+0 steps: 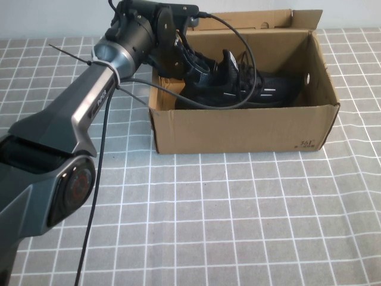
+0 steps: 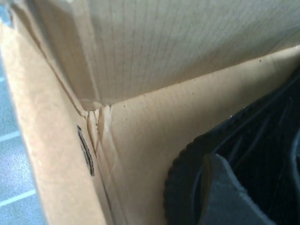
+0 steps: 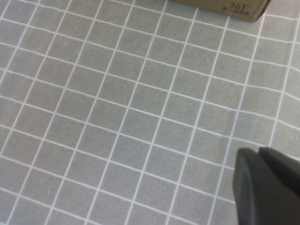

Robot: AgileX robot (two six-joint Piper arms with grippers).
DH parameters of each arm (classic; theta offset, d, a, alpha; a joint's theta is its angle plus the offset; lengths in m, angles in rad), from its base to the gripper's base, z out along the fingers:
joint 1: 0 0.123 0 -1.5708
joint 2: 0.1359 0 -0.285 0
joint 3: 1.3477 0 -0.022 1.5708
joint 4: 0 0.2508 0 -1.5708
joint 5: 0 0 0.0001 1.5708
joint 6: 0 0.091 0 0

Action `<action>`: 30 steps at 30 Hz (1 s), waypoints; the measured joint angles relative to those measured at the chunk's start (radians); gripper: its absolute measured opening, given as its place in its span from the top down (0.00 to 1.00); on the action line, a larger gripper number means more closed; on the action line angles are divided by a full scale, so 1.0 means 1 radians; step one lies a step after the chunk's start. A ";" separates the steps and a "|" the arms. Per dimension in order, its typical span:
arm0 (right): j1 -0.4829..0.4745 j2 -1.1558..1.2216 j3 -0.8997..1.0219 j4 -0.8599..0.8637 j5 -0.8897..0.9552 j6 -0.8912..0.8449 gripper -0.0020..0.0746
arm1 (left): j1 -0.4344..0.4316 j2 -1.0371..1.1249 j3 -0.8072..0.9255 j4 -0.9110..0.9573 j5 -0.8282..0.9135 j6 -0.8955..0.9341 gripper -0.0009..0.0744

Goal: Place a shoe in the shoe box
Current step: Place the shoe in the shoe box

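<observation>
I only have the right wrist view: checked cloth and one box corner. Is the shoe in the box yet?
Observer: Yes. In the high view the shoe lies inside the shoe box.
Operator: Where is the left claw?
Observer: The left claw is down inside the box's left end, at the shoe.
Operator: Is the lid in the way?
Observer: No, the lid flap stands open along the far side.
Operator: Does the high view show my arm?
Observer: No. The right claw shows only in your view, over the cloth.
</observation>
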State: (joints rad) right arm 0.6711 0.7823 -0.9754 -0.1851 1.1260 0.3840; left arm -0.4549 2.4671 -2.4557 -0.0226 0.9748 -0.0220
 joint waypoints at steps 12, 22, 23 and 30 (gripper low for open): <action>0.000 0.000 0.000 0.000 0.000 0.000 0.99 | 0.000 0.001 0.000 -0.001 -0.026 0.073 0.97; 0.000 0.000 0.000 -0.002 0.000 0.000 0.99 | -0.002 0.011 -0.051 0.005 -0.058 0.180 0.98; 0.000 0.000 0.000 -0.002 0.000 0.000 0.99 | -0.003 0.011 -0.053 0.005 -0.069 0.189 0.98; 0.000 0.000 0.000 -0.004 0.000 0.000 0.99 | -0.003 0.011 -0.055 0.007 -0.122 0.238 0.99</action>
State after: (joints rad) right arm 0.6711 0.7823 -0.9754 -0.1887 1.1260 0.3840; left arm -0.4582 2.4777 -2.5108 -0.0153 0.8529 0.2165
